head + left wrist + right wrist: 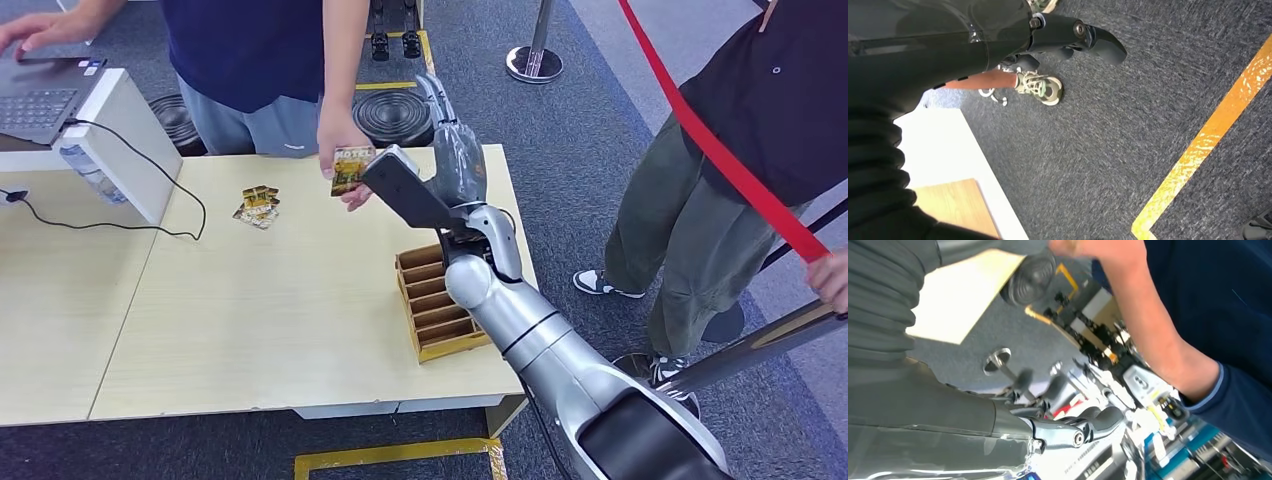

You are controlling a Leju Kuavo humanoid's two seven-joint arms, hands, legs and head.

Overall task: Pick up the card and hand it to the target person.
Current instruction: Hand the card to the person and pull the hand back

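Upper centre of the head view: a person's hand point(340, 150) holds the card point(352, 169) just beside the right hand point(455, 165), so handover looks incomplete. Right fingers point(437, 100) are apart, holding nothing. Left hand point(1068, 37) hangs over the floor, fingers curled on nothing.

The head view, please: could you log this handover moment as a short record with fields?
card: in a person's hand, above the table's far edge, right by the right hand
right hand: raised over the table, fingers extended; whether it touches the card cannot be told
left hand: hanging above the carpet, holding nothing
spare cards: small pile on the table
rack: wooden slotted rack near the table's right edge
second person: standing to the right
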